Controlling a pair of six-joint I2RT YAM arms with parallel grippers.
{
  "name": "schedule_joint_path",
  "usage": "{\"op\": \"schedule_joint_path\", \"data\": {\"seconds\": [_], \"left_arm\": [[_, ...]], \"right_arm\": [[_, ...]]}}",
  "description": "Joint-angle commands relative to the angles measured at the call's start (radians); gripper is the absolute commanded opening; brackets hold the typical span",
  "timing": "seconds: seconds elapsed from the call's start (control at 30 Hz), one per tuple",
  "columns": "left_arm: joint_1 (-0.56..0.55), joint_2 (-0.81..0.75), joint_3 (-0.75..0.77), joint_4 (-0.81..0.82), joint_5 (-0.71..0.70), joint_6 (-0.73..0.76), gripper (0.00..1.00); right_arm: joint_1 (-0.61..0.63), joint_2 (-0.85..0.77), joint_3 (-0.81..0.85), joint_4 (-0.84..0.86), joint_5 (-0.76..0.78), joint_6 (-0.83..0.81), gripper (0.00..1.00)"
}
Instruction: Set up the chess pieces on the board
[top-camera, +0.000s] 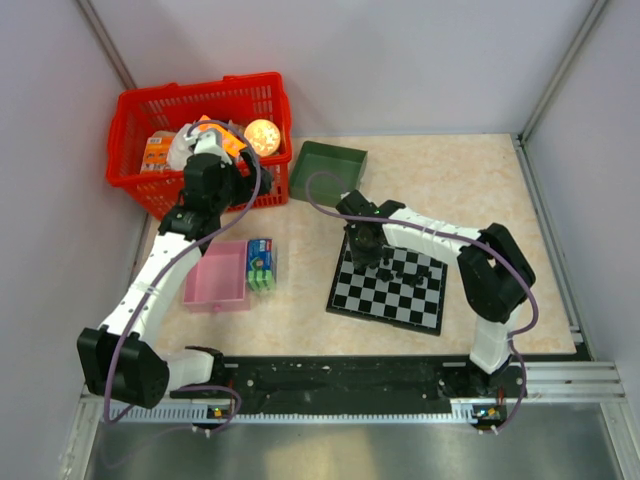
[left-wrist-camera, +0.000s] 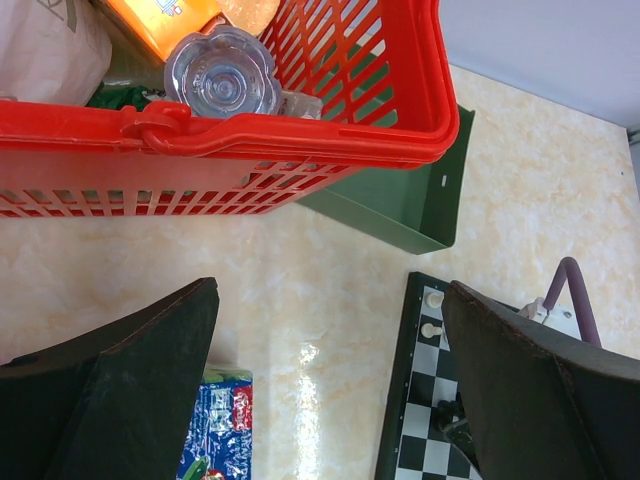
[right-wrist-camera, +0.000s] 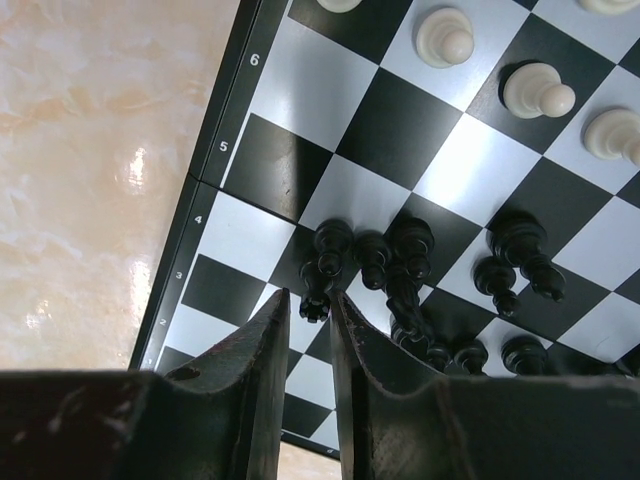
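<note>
The board (top-camera: 400, 300) of black and pale checks lies right of centre on the table. My right gripper (top-camera: 366, 262) is low over its far left part. In the right wrist view, its jaws (right-wrist-camera: 308, 295) stand narrowly open around an upright black chess piece (right-wrist-camera: 318, 285). The right finger touches this piece and a sliver of gap shows on the left. More black pieces (right-wrist-camera: 410, 260) lie clustered beside it, and white pieces (right-wrist-camera: 445, 38) stand farther up the board (right-wrist-camera: 390, 130). My left gripper (left-wrist-camera: 330, 290) hangs wide open and holds nothing, by the red basket (top-camera: 130, 140).
The red basket (left-wrist-camera: 300, 130) holds a bottle, packets and an orange ball. A green tray (top-camera: 325, 170) sits behind the board, and a pink tray (top-camera: 215, 275) and a blue-green packet (top-camera: 261, 263) lie to its left. Walls close in on both sides.
</note>
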Motion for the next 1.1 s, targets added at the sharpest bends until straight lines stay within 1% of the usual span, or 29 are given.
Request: {"op": "schedule_joint_path", "data": {"seconds": [0.0,0.2,0.27,0.3,0.5,0.57,0.7,0.73,0.9,1.07], "left_arm": [[0.007,-0.044,0.018,0.024,0.01,0.004,0.99],[0.009,-0.048,0.012,0.024,0.01,-0.002,0.99],[0.01,-0.047,0.012,0.026,0.01,-0.006,0.99],[0.009,-0.048,0.012,0.028,0.039,-0.007,0.99],[0.01,-0.05,0.012,0.028,0.043,-0.007,0.99],[0.01,-0.05,0.01,0.028,0.044,-0.01,0.99],[0.01,-0.053,0.008,0.028,0.046,-0.013,0.99],[0.01,-0.055,0.008,0.026,0.046,-0.013,0.99],[0.01,-0.056,0.004,0.029,0.049,-0.018,0.99],[0.01,-0.05,0.005,0.034,0.061,-0.024,0.99]], "right_arm": [[0.012,0.009,0.044,0.022,0.022,0.01,0.23],[0.012,0.012,0.038,0.024,0.036,0.009,0.22],[0.014,0.011,0.039,0.027,0.039,0.007,0.21],[0.012,0.012,0.038,0.025,0.042,0.007,0.18],[0.012,0.006,0.033,0.028,0.042,0.003,0.16],[0.012,0.002,0.031,0.028,0.034,-0.002,0.1],[0.014,-0.023,0.024,0.028,-0.001,-0.008,0.07],[0.012,-0.031,0.018,0.028,-0.009,-0.01,0.05],[0.032,-0.074,-0.007,0.022,-0.046,-0.008,0.04],[0.078,-0.074,-0.011,0.007,-0.066,-0.013,0.04]]}}
